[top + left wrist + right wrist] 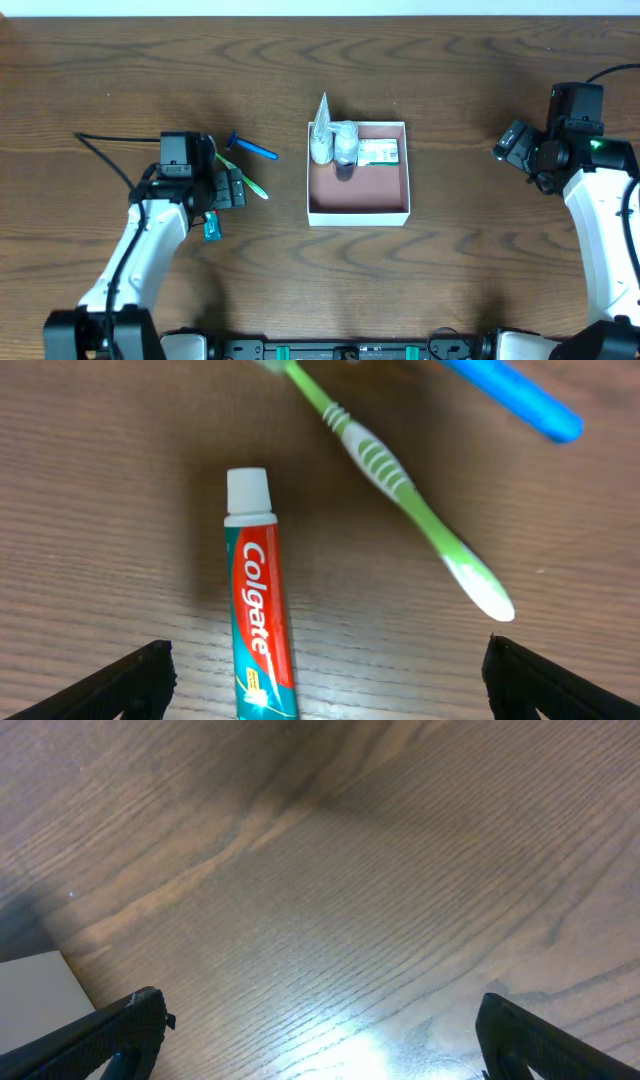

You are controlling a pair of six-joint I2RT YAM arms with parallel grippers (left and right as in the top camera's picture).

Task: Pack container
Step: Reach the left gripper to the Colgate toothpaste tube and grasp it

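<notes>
The container (358, 216), a shallow white-walled box with a reddish floor, sits mid-table. It holds a white tube (320, 135), a small bottle (346, 145) and a green-and-white carton (380, 152). To its left lie a blue razor (252, 148), a green toothbrush (252, 184) and a Colgate toothpaste tube (212, 228). My left gripper (232, 188) hovers open over them. In the left wrist view the toothpaste (258, 625) lies between the spread fingers (130, 682), and the toothbrush (400, 500) runs diagonally beyond it. My right gripper (510, 142) is open at the far right, over bare wood.
The blue razor handle (520, 400) crosses the top right of the left wrist view. A pale flat corner (35, 995) shows at the lower left of the right wrist view. A black cable (105, 150) trails behind the left arm.
</notes>
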